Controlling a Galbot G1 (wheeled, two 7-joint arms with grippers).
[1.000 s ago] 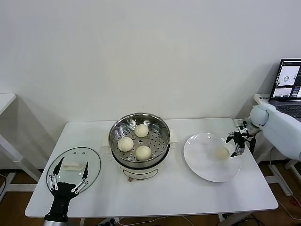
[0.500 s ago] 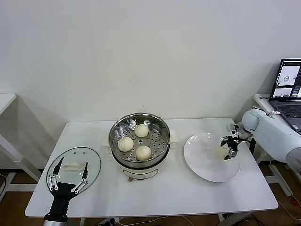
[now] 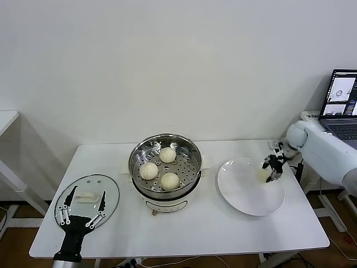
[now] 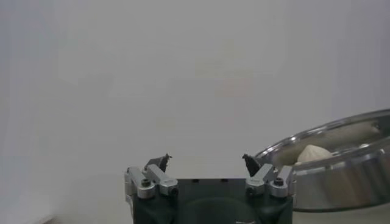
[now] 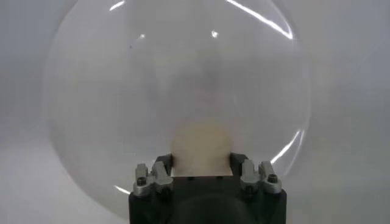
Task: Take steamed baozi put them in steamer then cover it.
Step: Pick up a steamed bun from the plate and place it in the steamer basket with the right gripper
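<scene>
Three cream-white baozi [image 3: 160,168] lie in the shiny steel steamer [image 3: 138,154] at the table's middle. The fourth baozi [image 3: 263,174] is held in my right gripper [image 3: 271,170], down at the white plate [image 3: 245,198]. In the right wrist view the gripper [image 5: 201,159] is shut on that baozi [image 5: 201,145], with the plate [image 5: 122,91] beneath it. The glass cover [image 3: 110,190] lies flat at the front left. My left gripper [image 3: 85,202] hovers over it, open and empty. The left wrist view shows this gripper [image 4: 206,161] open, with the steamer [image 4: 341,176] off to one side.
The steamer stands on a white cooker base [image 3: 167,205]. An open laptop [image 3: 341,103] sits on a side table beyond the table's right edge. The table's front edge is close to the left arm.
My right gripper has closed on the baozi on the plate. The left arm has not moved.
</scene>
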